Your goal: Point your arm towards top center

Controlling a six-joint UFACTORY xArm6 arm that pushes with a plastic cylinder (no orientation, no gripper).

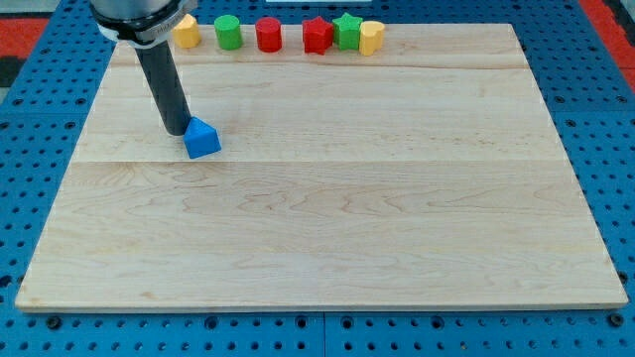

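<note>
Board: the big wooden board (327,228) is mostly bare, lots of room.
Top row: yellow block (186,31), green cylinder (229,32), red cylinder (269,35), red block (317,35), green block (347,31), yellow block (371,38).
Blue block (202,138): touching my tip, at 4 o'clock.
My tip (179,131): just a rod, holds nothing.
Way to go: top center is at 2 o'clock, below the row.

The arm (139,15) is cut off by the view's top edge.
</note>
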